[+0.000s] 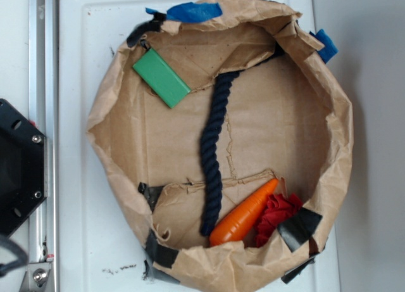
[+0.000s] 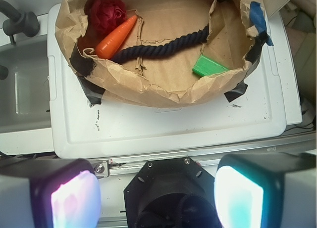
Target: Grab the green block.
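The green block (image 1: 161,78) lies flat in the upper left of the brown paper basin (image 1: 107,95), tilted diagonally. In the wrist view the green block (image 2: 210,67) shows behind the basin's crumpled near wall (image 2: 163,92), partly hidden by it. My gripper (image 2: 156,196) is open, its two lit pads far apart at the bottom of the wrist view with nothing between them. It hovers over the black robot base (image 2: 173,193), well short of the basin. The gripper does not show in the exterior view.
A dark blue rope (image 1: 214,149) runs down the basin's middle. An orange carrot (image 1: 243,213) and a red cloth (image 1: 277,215) lie at the lower right. The basin sits on a white tray (image 1: 82,26). The black base (image 1: 19,168) stands at the left edge.
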`<control>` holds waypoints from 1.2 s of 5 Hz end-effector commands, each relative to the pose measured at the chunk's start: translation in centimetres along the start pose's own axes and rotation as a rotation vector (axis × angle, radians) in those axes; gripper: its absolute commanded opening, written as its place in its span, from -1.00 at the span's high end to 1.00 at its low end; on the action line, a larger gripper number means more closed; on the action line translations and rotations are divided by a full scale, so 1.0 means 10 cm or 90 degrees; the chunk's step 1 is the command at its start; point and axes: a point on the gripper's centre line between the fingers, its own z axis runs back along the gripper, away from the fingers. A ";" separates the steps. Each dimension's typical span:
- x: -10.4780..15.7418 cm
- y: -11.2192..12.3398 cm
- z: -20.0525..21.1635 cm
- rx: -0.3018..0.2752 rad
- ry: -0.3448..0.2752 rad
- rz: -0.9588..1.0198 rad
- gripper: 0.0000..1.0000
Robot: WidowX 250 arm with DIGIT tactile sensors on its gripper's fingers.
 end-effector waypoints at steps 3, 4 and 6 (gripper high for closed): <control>0.58 0.15 -0.21 0.020 -0.008 0.097 -1.00; 0.71 0.23 -0.30 0.027 -0.003 0.096 -1.00; 0.83 0.34 -0.43 0.024 0.001 0.098 -1.00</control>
